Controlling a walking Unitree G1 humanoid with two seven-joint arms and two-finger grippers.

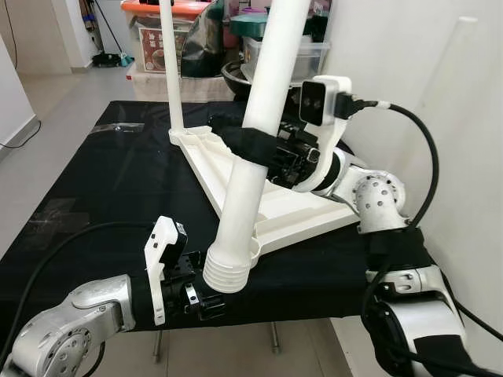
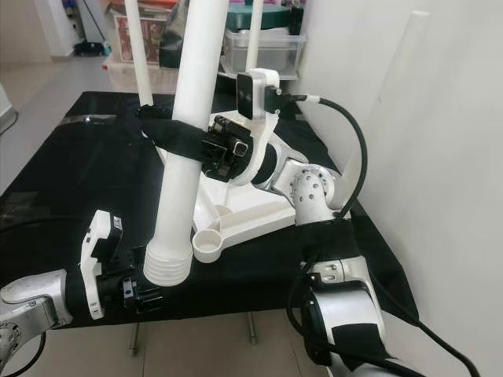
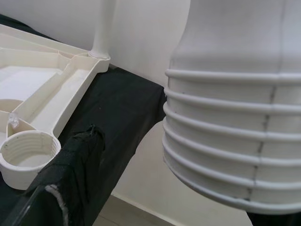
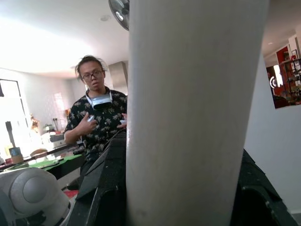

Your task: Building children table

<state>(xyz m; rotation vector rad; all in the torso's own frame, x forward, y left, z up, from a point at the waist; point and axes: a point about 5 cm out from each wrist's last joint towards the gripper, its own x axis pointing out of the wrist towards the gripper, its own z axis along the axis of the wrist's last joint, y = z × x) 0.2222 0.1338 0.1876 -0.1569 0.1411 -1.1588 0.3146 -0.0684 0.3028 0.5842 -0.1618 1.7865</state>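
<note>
A white table top (image 1: pixel 291 212) lies upside down on the black-covered table (image 1: pixel 94 196). Three white legs stand upright in its other corners. My right gripper (image 1: pixel 253 149) is shut on a fourth white leg (image 1: pixel 267 86), held tilted above the top; its black fingers (image 4: pixel 108 188) flank the tube. The leg's ribbed threaded end (image 1: pixel 228 271) hangs just off the near corner, beside an empty threaded socket (image 3: pixel 28 153). My left gripper (image 1: pixel 208 302) sits open right under that threaded end, one finger (image 3: pixel 70 183) beside it.
Storage boxes (image 1: pixel 157 39) and clutter stand behind the table. A white wall (image 1: pixel 440 78) runs close along the right side. The table's front edge (image 1: pixel 299 318) is near my arms. A person (image 4: pixel 96 117) stands across the room in the right wrist view.
</note>
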